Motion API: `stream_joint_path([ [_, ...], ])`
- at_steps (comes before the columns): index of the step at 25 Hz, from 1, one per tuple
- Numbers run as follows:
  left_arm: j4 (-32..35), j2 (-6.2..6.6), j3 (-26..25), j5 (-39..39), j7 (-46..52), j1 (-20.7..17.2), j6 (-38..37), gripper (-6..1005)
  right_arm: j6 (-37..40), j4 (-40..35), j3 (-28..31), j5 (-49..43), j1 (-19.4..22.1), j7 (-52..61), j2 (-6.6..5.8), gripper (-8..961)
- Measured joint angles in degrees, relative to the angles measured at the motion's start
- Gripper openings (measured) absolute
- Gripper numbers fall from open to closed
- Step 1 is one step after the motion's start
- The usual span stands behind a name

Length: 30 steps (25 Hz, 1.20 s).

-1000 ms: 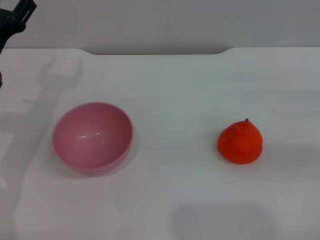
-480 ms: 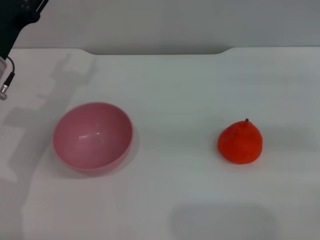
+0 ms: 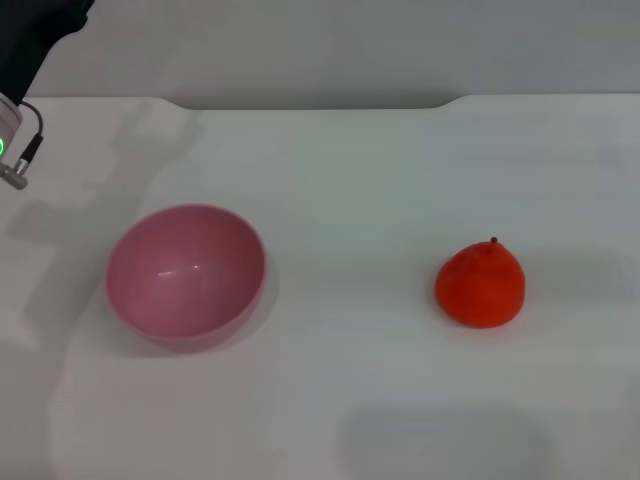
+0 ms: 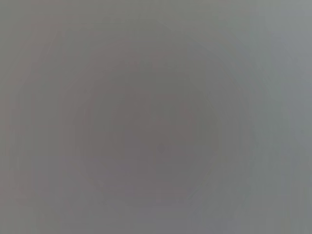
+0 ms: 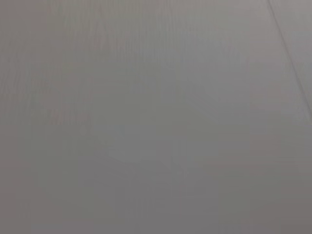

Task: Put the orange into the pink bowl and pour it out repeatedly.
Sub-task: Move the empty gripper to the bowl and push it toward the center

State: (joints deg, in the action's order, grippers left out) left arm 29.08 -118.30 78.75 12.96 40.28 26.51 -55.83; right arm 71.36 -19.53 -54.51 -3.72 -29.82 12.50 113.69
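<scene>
The white table (image 3: 340, 180) takes up nearly everything in the head view. The pink bowl (image 3: 186, 274) stands upright on it, open side up, with nothing inside. Well apart from the pink bowl, off toward the robot's right, the orange (image 3: 481, 284) rests on the table with its small dark stem pointing up; nothing touches either one.

Beyond the pink bowl, at the far left corner of the head view, part of the left arm (image 3: 25, 60) reaches in: dark casing, a small green light and a short cable plug. It hangs above the table, clear of the bowl, casting a shadow on the surface behind it. Its gripper is open and not holding anything.

The right gripper does not show anywhere. Both wrist views show only a plain grey surface.
</scene>
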Motion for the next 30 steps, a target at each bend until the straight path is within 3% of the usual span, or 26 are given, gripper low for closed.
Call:
stream_joint_path([
  [7, 5.6, 3.90, -0.5, 17.1, 27.4, 0.8, 3.2, 829, -0.1, 0.2, -0.4, 0.0, 0.0, 0.2, 0.38, 624],
  [8, 7.6, 5.32, -0.7, 22.6, 34.2, 0.8, 3.1, 829, -0.2, 0.2, -0.5, 0.0, 0.0, 0.2, 0.46, 624],
  [10, 9.5, 6.66, -0.9, 27.4, 40.7, 0.9, 2.6, 829, -0.4, 0.4, -0.5, 0.0, 0.1, 0.2, 0.58, 624],
  [11, 11.6, 8.12, -1.3, 32.9, 47.2, 1.0, 1.7, 829, -0.5, 0.5, -0.5, 0.0, 0.1, 0.2, 0.61, 624],
  [13, 11.6, 8.12, -1.3, 32.9, 47.2, 1.0, 1.7, 829, -0.6, 0.7, -0.5, 0.0, 0.1, 0.2, 0.68, 624],
  [14, 13.9, 10.01, -1.8, 39.9, 54.8, 1.5, -0.2, 829, -0.6, 0.8, -0.5, 0.0, 0.1, 0.2, 0.74, 624],
  [16, 16.6, 12.15, -4.4, 53.6, 68.3, 3.1, -3.9, 829, -0.6, 1.0, -0.5, 0.0, 0.1, 0.2, 0.79, 624],
  [17, 16.6, 12.15, -4.4, 53.6, 68.3, 3.1, -3.9, 828, -0.6, 1.1, -0.5, 0.0, 0.1, 0.3, 0.82, 624],
  [19, 19.1, 12.70, -9.9, 74.2, 82.5, 6.1, -10.5, 828, -0.6, 1.3, -0.4, 0.0, 0.1, 0.3, 0.83, 624],
  [24, 25.7, 11.39, -15.8, 107.1, 102.1, 10.1, -21.7, 828, -0.6, 1.5, -0.5, 0.0, 0.1, 0.3, 0.83, 624],
  [26, 27.3, 11.05, -16.3, 111.3, 104.4, 10.3, -23.3, 828, -0.6, 1.5, -0.5, 0.0, 0.1, 0.4, 0.83, 624],
  [28, 34.2, 9.65, -17.1, 120.2, 110.1, 10.2, -27.6, 828, -0.6, 1.6, -0.5, 0.0, 0.0, 0.4, 0.84, 623],
  [30, 38.1, 8.87, -17.2, 124.0, 112.2, 10.0, -29.4, 828, -0.6, 1.7, -0.5, 0.0, -0.1, 0.4, 0.85, 623],
])
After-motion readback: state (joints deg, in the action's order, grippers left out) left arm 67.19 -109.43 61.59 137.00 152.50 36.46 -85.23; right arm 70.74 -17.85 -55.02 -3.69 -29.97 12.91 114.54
